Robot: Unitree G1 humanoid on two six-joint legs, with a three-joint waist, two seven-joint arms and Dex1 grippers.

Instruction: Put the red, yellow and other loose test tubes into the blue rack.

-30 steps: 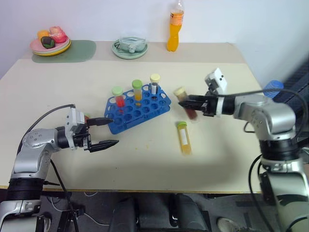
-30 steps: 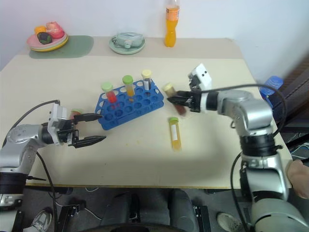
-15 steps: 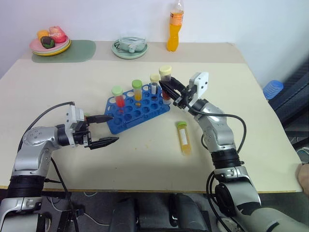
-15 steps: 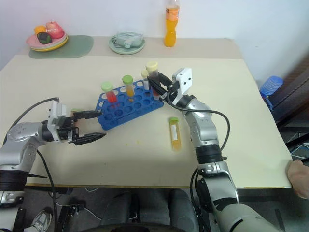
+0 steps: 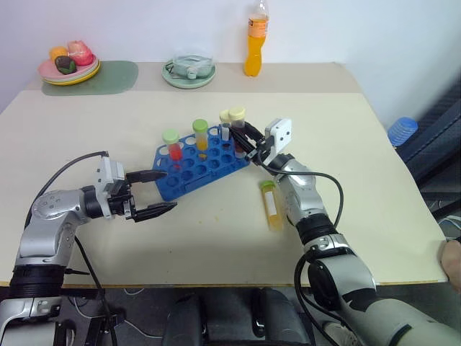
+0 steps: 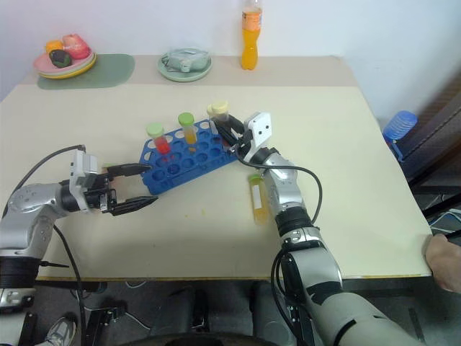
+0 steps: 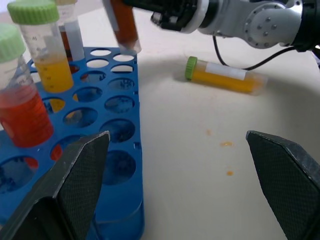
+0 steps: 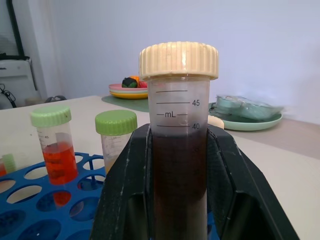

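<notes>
The right gripper (image 5: 247,137) has its jaws pinching a clear plastic test tube of dark brown liquid with a cream screw cap (image 8: 178,145), held upright, its tip just above the holes at the far corner of the blue plastic rack (image 5: 202,167).

The risk here is a missed hole. If the tube's tip lands on the web between two holes and the jaws let go, the tube could topple against the cream-capped tube (image 5: 225,124) standing just beside the jaws. Pushing down off-centre could also tilt or shove the rack, since nothing steadies it.

The left gripper (image 5: 153,193) hovers with its jaws spread wide around the rack's near corner, touching nothing that I can see; closing or drifting there could nudge the rack.

A yellow-filled tube with a green cap (image 5: 273,205) lies loose on the table (image 5: 360,158), near the right forearm, and could be rolled aside by that arm.
</notes>
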